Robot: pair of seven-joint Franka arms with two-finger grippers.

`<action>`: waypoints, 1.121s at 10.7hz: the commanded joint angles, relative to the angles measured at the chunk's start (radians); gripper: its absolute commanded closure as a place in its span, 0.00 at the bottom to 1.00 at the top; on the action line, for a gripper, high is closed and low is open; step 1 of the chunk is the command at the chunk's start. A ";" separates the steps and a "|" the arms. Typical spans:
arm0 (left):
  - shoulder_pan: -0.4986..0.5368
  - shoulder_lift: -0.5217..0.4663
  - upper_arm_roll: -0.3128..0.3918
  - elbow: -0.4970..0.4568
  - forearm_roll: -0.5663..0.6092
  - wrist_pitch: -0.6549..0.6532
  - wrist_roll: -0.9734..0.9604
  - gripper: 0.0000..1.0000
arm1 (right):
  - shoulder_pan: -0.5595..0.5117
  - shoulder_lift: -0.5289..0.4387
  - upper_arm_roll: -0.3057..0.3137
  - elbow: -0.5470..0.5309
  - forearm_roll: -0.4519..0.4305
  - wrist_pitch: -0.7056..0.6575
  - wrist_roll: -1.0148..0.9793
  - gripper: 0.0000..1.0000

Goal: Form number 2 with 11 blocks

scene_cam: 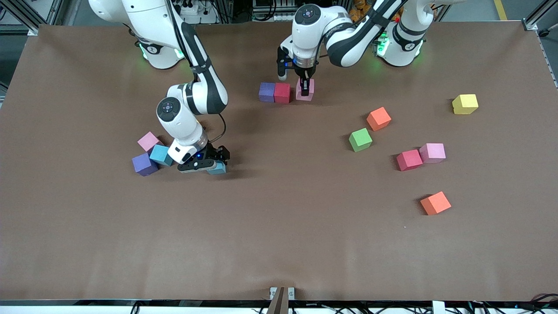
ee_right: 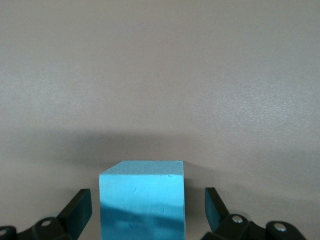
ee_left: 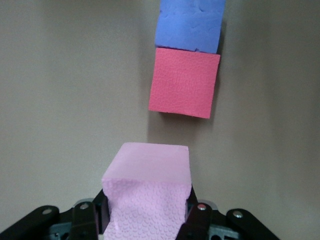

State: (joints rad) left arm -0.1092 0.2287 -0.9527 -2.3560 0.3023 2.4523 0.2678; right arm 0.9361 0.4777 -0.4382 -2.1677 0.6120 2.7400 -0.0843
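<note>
Wide bare table point(scene_cam: 279, 226) lies nearer the front camera. Scattered blocks crowd the left arm's end; three blocks point(scene_cam: 150, 153) hem the right gripper point(scene_cam: 216, 163).

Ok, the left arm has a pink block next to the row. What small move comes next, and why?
Probably slide the pink block in against the red block, then release. The left gripper is shut on it, and a gap separates it from the red and purple block row. The right gripper stands open around a blue block.

Even, bright overhead light; soft short shadows under the arms and blocks point(scene_cam: 378, 118). Green glow at upper frame. Wrist views sharp, slightly dimmer at the edges.
</note>
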 commanded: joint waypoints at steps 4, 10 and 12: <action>-0.076 0.063 0.072 0.026 0.079 0.008 -0.002 0.53 | 0.003 0.007 0.010 0.016 0.029 0.018 0.014 0.53; -0.185 0.118 0.170 0.075 0.112 0.008 -0.004 0.56 | 0.016 -0.001 0.012 0.043 0.028 0.000 0.066 0.84; -0.210 0.132 0.189 0.089 0.116 0.008 -0.005 0.56 | 0.018 -0.004 0.015 0.049 0.028 -0.002 0.067 0.84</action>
State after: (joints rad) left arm -0.2910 0.3361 -0.7836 -2.2926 0.3900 2.4535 0.2701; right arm 0.9480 0.4762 -0.4239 -2.1309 0.6167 2.7486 -0.0300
